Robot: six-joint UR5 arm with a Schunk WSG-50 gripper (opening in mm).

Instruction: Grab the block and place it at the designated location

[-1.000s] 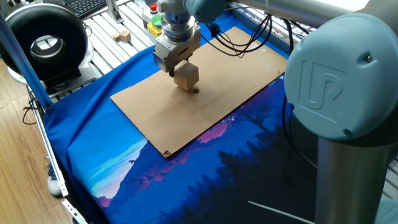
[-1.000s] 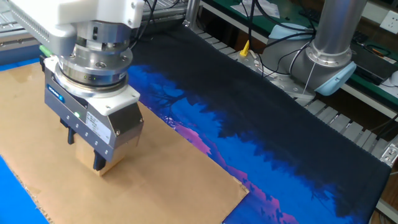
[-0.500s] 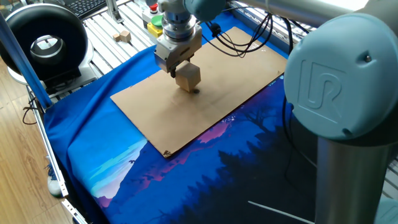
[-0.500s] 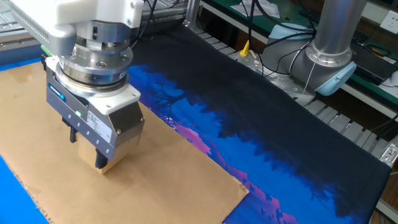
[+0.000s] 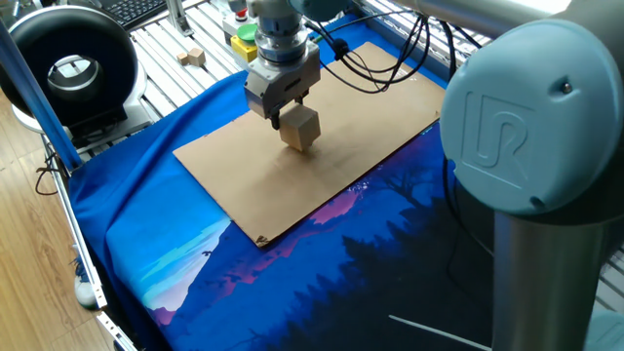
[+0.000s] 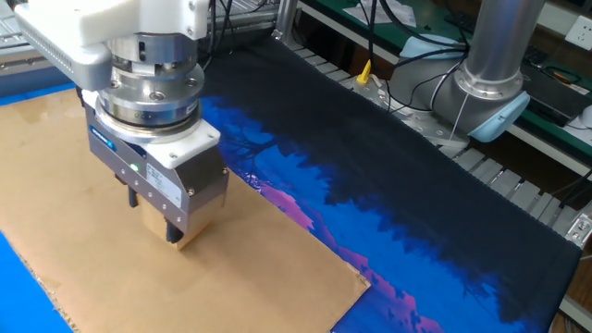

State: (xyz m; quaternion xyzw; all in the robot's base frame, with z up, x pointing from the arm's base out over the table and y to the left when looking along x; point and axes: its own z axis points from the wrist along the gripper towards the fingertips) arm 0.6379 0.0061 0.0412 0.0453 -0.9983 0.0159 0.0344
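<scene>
Lettering shows on my arm's grey joint cap point(image 5: 522, 127), an embossed UR mark. My claw point(image 5: 285, 109) is clenched on the block point(image 5: 300, 129), one tan cube held above the cardboard sheet point(image 5: 312, 146). A second, smaller cube point(image 5: 195, 58) lies well apart on the slatted table point(image 5: 156, 49).

Gripper point(image 6: 159, 215) low over brown board point(image 6: 277, 268), fingers clamped on tan block point(image 6: 192, 240) — blue printed cloth point(image 6: 388, 231) beside.

The tool point(image 5: 289, 112) points straight down, its 2 fingers clamped shut on a load
</scene>
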